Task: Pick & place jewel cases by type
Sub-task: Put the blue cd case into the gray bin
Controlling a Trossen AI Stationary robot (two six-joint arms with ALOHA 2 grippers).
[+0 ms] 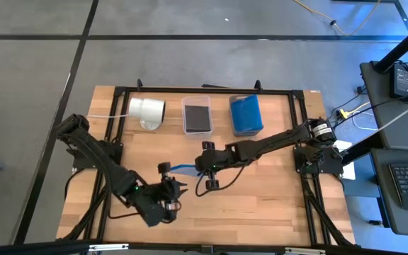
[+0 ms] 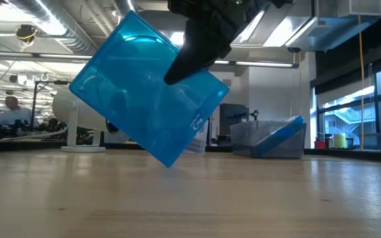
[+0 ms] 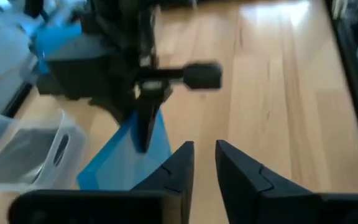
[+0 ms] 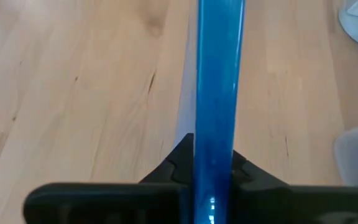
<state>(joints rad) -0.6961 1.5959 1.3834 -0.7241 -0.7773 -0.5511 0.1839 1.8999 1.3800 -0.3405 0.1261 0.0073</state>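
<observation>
My right gripper [image 1: 202, 168] hangs over the middle of the table, shut on a translucent blue jewel case [image 2: 147, 99]. The case is tipped up on edge and shows as a thin blue strip [image 1: 184, 168] from above. My left gripper [image 1: 176, 188] waits just nearer and to the left of it, open by a narrow gap [image 3: 204, 163] and touching nothing. At the table's far edge one clear tray bin [image 1: 197, 115] holds dark cases. A second bin [image 1: 245, 115] holds blue cases, one of them leaning on the bin's wall [image 2: 280, 135]. My right gripper pinches the blue case between its two fingers, one on each flat face, near one edge [image 4: 216, 127]. The fingers [image 2: 192, 58] come slanting down from above onto the case's upper right side. The case hangs tilted below them, one corner [image 2: 169, 162] lowest, apparently clear of the wood.
A white cylinder [image 1: 147, 110] lies left of the two bins at the far edge. A black frame [image 1: 299, 134] runs around the table. Bare wood lies on the near and right parts of the table [image 1: 275, 198]. A person [image 2: 8, 109] sits far back in the room.
</observation>
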